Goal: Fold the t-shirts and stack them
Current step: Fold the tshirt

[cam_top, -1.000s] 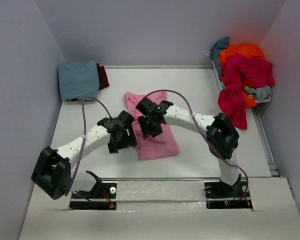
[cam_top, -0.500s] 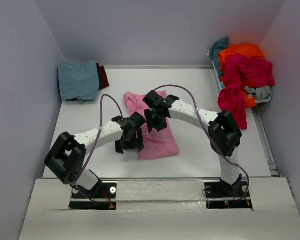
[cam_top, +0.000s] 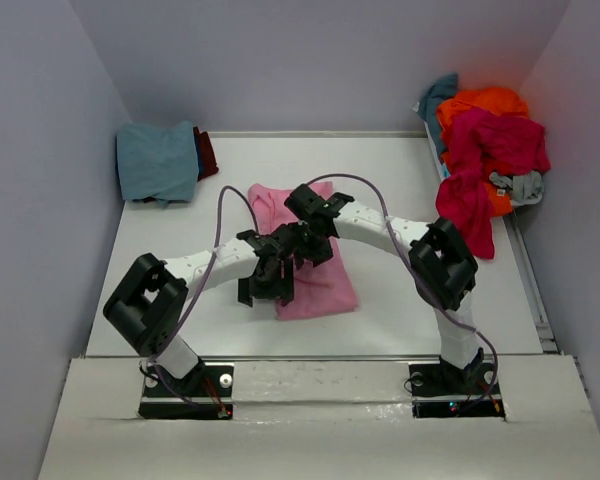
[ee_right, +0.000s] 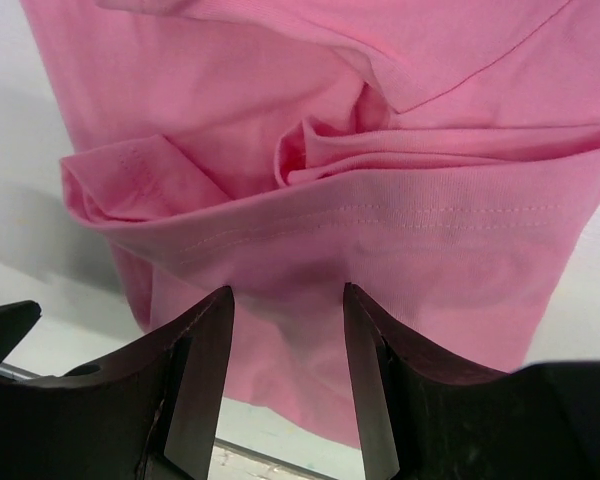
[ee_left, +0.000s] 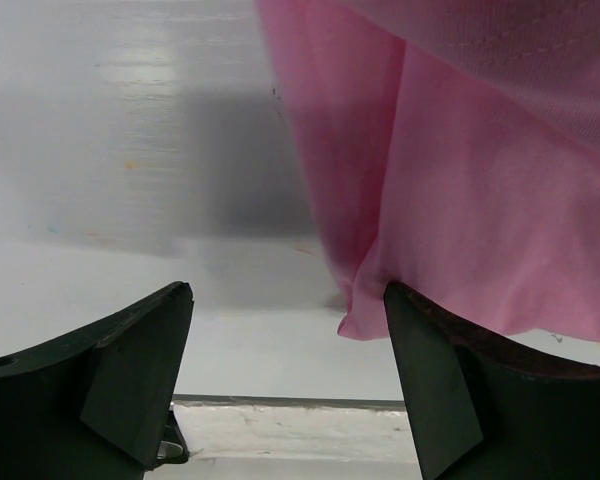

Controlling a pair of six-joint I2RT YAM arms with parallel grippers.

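Pink t-shirt point(cam_top: 325, 290) lies part-folded on the tabletop point(cam_top: 400, 180), with the folded teal-blue t-shirt point(cam_top: 157, 160) well off to its far left. The left tool point(ee_left: 285, 300) hangs wide open and empty at its near-left corner. The right tool point(ee_right: 285, 295), also parted and holding nothing, hovers over its bunched middle. Closing now, the left might pinch only one layer or knock its crowded neighbour. Since a second ago the left arm has swung in from the shirt's left, while the cloth lies unchanged.

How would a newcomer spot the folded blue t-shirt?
Look at the white table's far left corner. The dusty blue t-shirt lies there folded, a dark red cloth peeking out at its right edge. It alone is blue and folded; the pink t-shirt lies mid-table.
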